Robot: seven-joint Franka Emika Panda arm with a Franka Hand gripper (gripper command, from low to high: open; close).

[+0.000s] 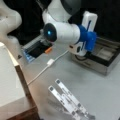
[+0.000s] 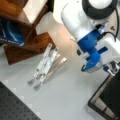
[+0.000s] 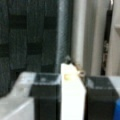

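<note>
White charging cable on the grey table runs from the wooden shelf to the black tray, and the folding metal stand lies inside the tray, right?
Not quite. In both front views the folding metal stand lies on the bare grey table, apart from the black tray. The white charging cable runs as you describe.

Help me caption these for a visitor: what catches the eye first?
The white arm with its blue wrist part fills both front views, above a grey tray with a black rim. In the wrist view the gripper holds a white block between dark fingers. A folding metal stand lies on the table.
</note>
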